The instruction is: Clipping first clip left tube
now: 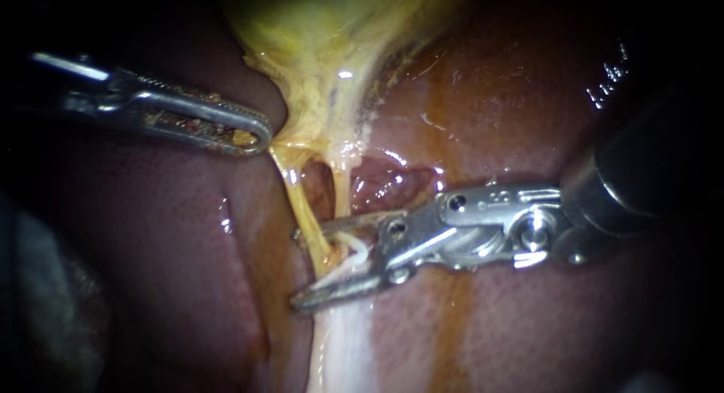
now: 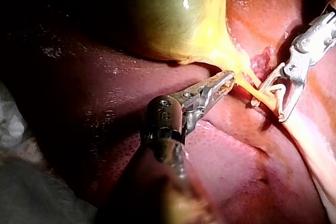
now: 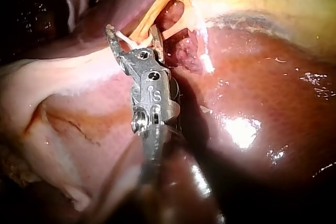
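Note:
The yellow-green gallbladder (image 1: 332,31) narrows into two thin yellow tubes over the red-brown liver (image 1: 151,234). My left instrument (image 1: 256,136) comes in from the left, its jaws shut on the gallbladder's neck and holding it taut. My right instrument (image 1: 313,265) comes in from the right with its jaws open and a white clip (image 1: 356,250) between them. The jaws straddle the left tube (image 1: 305,208), while the right tube (image 1: 341,189) runs just behind the upper jaw. The right wrist view shows the same jaws (image 3: 131,32) around the tube (image 3: 142,30). The left wrist view shows both instruments (image 2: 223,83) (image 2: 270,98).
A pale whitish band of tissue (image 1: 343,348) runs on from under the right instrument's jaws. A raw red patch (image 1: 381,185) lies on the liver beside the right tube. Grey cloth (image 2: 31,192) shows beside the left instrument's shaft.

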